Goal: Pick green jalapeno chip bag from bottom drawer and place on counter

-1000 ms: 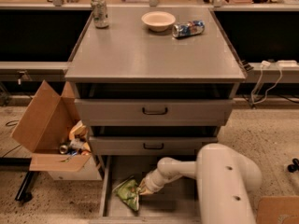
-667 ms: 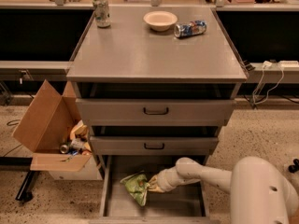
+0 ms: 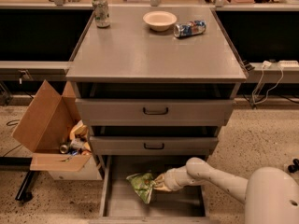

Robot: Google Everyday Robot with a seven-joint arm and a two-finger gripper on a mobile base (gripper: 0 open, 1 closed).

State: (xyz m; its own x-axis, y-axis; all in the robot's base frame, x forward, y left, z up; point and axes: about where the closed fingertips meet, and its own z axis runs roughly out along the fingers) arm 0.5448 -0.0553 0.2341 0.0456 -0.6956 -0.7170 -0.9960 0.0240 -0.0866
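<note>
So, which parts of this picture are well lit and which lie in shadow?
Camera view: the counter is evenly lit; the gaps above both upper drawers are dark; the bottom drawer is dim, yet the green jalapeno chip bag and the gripper touching it are visible.

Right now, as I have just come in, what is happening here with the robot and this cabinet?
The robot's arm reaches into the open bottom drawer. Its gripper, low inside that drawer, appears to hold the green jalapeno chip bag by its right edge. The bag is not yet on the counter, which holds a bowl, an upright can and a can on its side.
</note>
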